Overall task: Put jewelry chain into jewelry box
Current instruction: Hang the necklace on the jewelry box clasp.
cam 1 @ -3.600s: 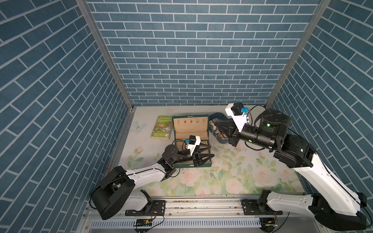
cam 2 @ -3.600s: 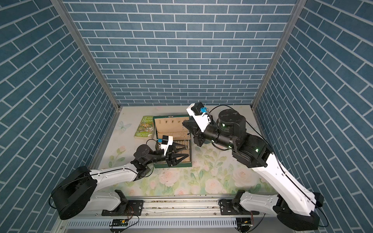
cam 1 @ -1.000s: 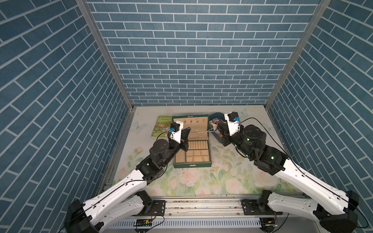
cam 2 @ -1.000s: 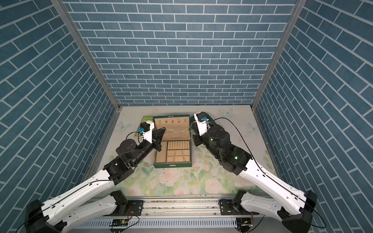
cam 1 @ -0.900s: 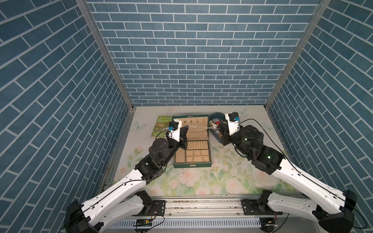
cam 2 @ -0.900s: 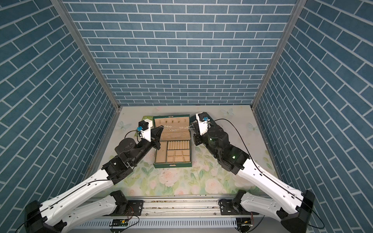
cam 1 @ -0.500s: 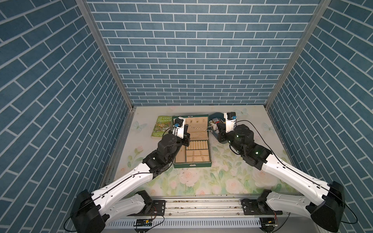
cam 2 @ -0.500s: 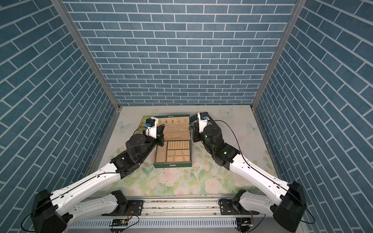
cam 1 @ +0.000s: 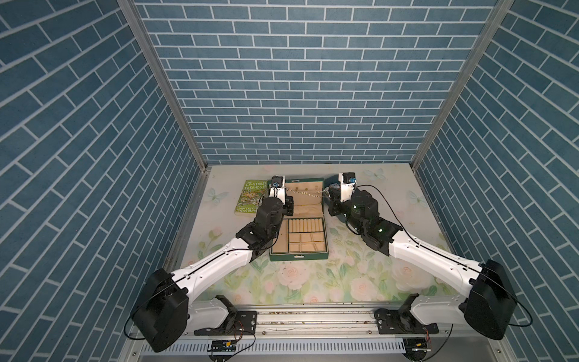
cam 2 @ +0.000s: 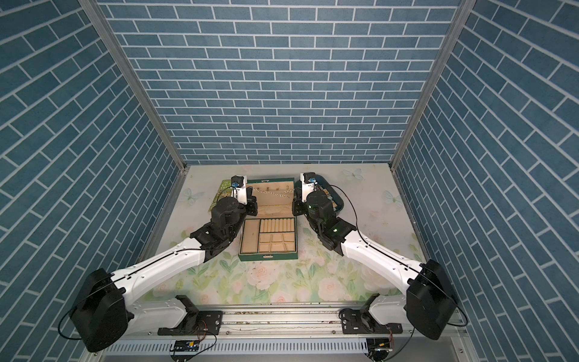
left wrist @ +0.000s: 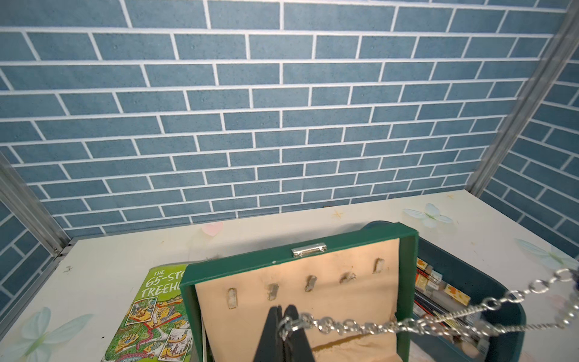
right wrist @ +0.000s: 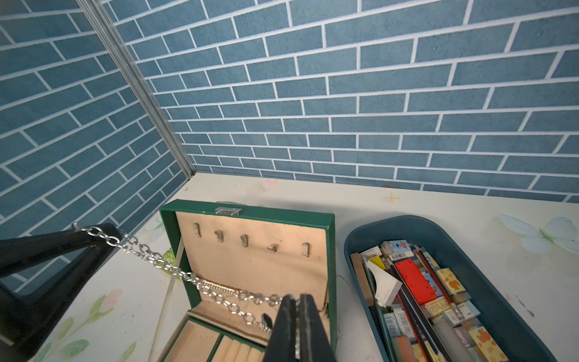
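The box (cam 1: 297,256) stands open mid-bench (cam 1: 313,282); you have nothing in its near compartments (cam 1: 300,246). Past them, both pincers have pushed lower and further toward the far edge over the last second. Left pincer (left wrist: 283,308) clamps one end of the chain (cam 1: 308,192), right pincer (right wrist: 296,297) grips near the other. The chain hangs slack before the raised lid (cam 1: 305,205), below its hooks (right wrist: 244,239). Judgement: carried, not deposited; you must hook or lower it. Book (cam 1: 250,200) and tray (right wrist: 404,219) sit at the far edge.
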{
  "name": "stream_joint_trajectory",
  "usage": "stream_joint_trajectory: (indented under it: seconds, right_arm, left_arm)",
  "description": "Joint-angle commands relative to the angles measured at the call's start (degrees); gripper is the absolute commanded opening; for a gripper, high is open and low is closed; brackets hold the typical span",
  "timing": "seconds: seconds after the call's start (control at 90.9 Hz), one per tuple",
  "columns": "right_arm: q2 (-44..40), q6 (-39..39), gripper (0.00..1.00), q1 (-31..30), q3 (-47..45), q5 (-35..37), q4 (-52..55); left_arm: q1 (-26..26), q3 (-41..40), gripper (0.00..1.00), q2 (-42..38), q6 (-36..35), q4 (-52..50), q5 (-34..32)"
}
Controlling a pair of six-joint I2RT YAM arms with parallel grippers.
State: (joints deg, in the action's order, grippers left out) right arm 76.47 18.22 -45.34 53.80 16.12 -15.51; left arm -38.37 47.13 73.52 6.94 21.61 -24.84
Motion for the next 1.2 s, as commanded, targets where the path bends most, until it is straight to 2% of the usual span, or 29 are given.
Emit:
stream_joint_trajectory:
  seconds: [0.0, 0.473, 1.188]
  right_arm:
    - [2.4, 1.0, 0.00, 0.8, -0.2, 1.7, -5.7]
    - [12.4, 0.9, 0.00, 3.2, 4.2, 2.3, -12.2]
    - [17.5, 2.6, 0.00, 5.0, 6.5, 0.6, -15.0]
  left_arm:
    - [1.4, 2.2, 0.00, 2.0, 1.3, 3.4, -1.4]
    - [4.9, 6.6, 0.00, 11.3, 1.3, 7.2, 0.9]
    - [5.5, 10.3, 0.00, 17.4, 1.1, 9.6, 3.0]
